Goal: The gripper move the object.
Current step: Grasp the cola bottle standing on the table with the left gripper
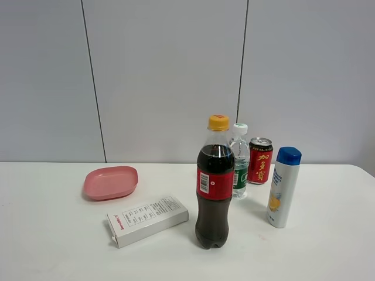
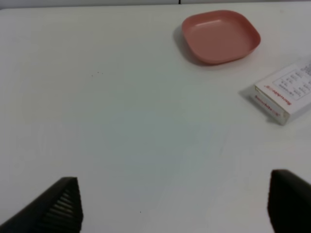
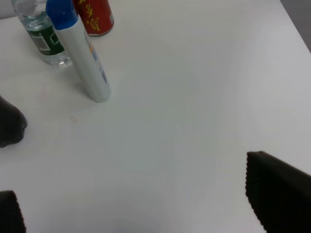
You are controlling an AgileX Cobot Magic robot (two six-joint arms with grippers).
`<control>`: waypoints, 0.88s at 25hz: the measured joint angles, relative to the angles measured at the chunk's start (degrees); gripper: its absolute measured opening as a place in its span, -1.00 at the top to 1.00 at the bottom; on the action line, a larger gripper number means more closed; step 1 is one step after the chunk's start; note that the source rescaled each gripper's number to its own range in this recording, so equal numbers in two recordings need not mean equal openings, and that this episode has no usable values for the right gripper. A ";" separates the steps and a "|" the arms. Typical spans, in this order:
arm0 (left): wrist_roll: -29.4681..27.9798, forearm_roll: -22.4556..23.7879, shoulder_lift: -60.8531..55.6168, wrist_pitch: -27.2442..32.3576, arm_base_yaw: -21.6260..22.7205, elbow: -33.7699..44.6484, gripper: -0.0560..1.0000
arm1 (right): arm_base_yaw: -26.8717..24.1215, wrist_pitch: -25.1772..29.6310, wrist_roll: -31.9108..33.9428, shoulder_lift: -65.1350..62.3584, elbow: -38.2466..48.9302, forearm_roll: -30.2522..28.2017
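Observation:
The tall cola bottle (image 1: 215, 187), with a red label and a yellow-orange cap, stands upright near the front middle of the white table (image 1: 53, 246). A dark rounded shape at the edge of the right wrist view (image 3: 10, 127) looks like its base. No arm shows in the exterior view. My left gripper (image 2: 172, 196) is open and empty over bare table, far from the bottle. My right gripper (image 3: 131, 189) is open and empty over bare table, with the bottle off to one side.
A pink dish (image 1: 111, 182) (image 2: 221, 36) and a white carton (image 1: 147, 220) (image 2: 286, 94) lie left of the bottle. A green-labelled water bottle (image 1: 238, 168) (image 3: 41, 34), a red can (image 1: 259, 160) (image 3: 95, 15) and a white blue-capped bottle (image 1: 283, 187) (image 3: 82, 53) stand to its right.

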 joint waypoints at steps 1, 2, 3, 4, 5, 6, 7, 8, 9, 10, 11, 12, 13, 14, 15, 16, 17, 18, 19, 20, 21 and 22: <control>0.00 0.00 0.00 0.00 0.00 0.00 -0.26 | 0.00 0.00 0.00 0.00 0.00 0.00; 0.00 0.00 0.00 0.00 0.00 0.00 -0.26 | 0.00 0.00 0.00 0.00 0.00 0.00; 0.00 0.00 0.00 0.00 0.00 0.00 -0.26 | 0.00 0.00 0.00 0.00 0.00 0.00; 0.00 0.00 0.00 0.00 0.00 0.00 -0.26 | 0.00 0.00 0.00 0.00 0.00 0.00; 0.00 0.00 0.00 0.00 0.00 0.00 -0.26 | 0.00 0.00 0.00 0.00 0.00 0.00; 0.00 0.00 0.00 0.00 0.00 0.00 -0.26 | 0.00 0.00 0.00 0.00 0.00 0.00; 0.00 0.00 0.00 0.00 0.00 0.00 -0.26 | 0.00 0.00 0.00 0.00 0.00 0.00; 0.00 0.00 0.00 0.00 0.00 0.00 -0.26 | 0.00 0.00 0.00 0.00 0.00 0.00; 0.00 0.00 0.00 0.00 0.00 0.00 -0.26 | 0.00 0.00 0.00 0.00 0.00 0.00; 0.00 0.00 0.00 0.00 0.00 0.00 -0.26 | 0.00 0.00 0.00 0.00 0.00 0.00; 0.00 0.00 0.00 0.00 0.00 0.00 -0.26 | 0.00 0.00 0.00 0.00 0.00 0.00; 0.00 0.00 0.00 0.00 0.00 0.00 -0.26 | 0.00 0.00 0.00 0.00 0.00 0.00; 0.00 0.00 0.00 0.00 0.00 0.00 -0.26 | 0.00 0.00 0.00 0.00 0.00 0.00; 0.00 0.00 0.00 0.00 0.00 0.00 -0.26 | 0.00 0.00 0.00 0.00 0.00 0.00; 0.00 0.00 0.00 0.00 0.00 0.00 -0.26 | 0.00 0.00 0.00 0.00 0.00 0.00; 0.00 0.00 0.00 0.00 0.00 0.00 -0.26 | 0.00 0.00 0.00 0.00 0.00 0.00; 0.00 0.00 0.00 0.00 0.00 0.00 -0.26 | 0.00 0.00 0.00 0.00 0.00 0.00; 0.00 0.00 0.00 0.00 0.00 0.00 -0.26 | 0.00 0.00 0.00 0.00 0.00 0.00; 0.00 0.00 0.00 0.00 0.00 0.00 -0.26 | 0.00 0.00 0.00 0.00 0.00 0.00; 0.00 0.00 0.00 0.00 0.00 0.00 -0.26 | 0.00 0.00 0.00 0.00 0.00 0.00; 0.00 0.00 0.00 0.00 0.00 0.00 -0.26 | 0.00 0.00 0.00 0.00 0.00 0.00; 0.00 0.00 0.00 0.00 0.00 0.00 -0.26 | 0.00 0.00 0.00 0.00 0.00 0.00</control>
